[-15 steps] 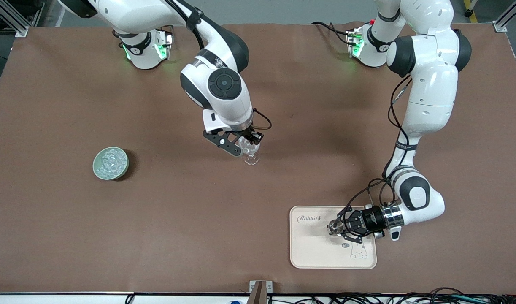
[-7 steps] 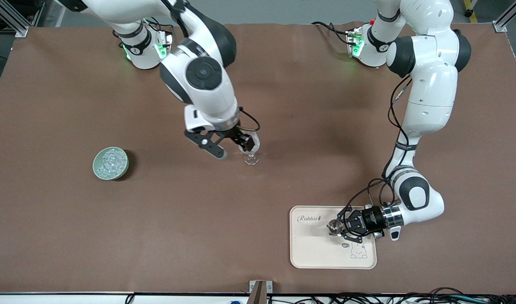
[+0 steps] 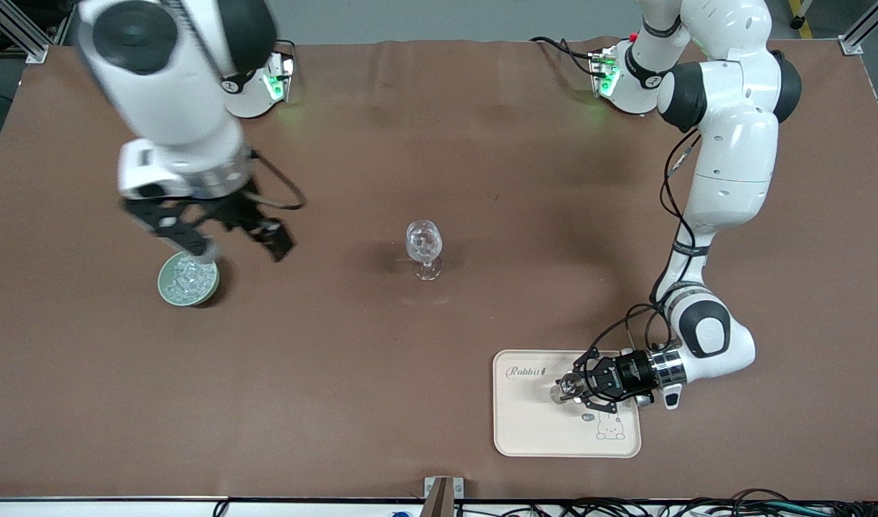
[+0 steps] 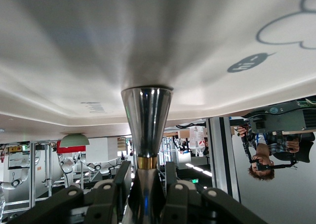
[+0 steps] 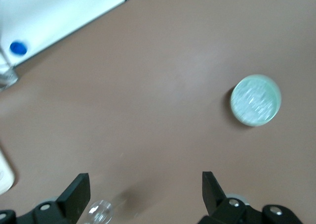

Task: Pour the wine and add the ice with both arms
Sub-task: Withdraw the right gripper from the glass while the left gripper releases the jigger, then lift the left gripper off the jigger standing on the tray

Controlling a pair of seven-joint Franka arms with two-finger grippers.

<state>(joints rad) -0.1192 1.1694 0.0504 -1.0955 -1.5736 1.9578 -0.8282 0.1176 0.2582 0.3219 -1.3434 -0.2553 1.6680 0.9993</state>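
High over the table beside the green bowl (image 3: 188, 278) of ice (image 3: 187, 276), the right gripper (image 3: 239, 248) hangs wide open and empty, and a fast drop into the ice could scatter chunks. On the tray (image 3: 532, 431), the left gripper (image 3: 572, 389) is opening around a steel cup (image 4: 146, 122), which stands by itself.

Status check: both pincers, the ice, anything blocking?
Right pincer open, empty, high up beside pale green round bowl of ice. Left pincer opening around metal vessel on tray. Nothing blocking.

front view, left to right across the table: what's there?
Pale green bowl of ice, with the open right gripper high up beside it → wine glass → cream tray → metal cup in the opening left gripper.
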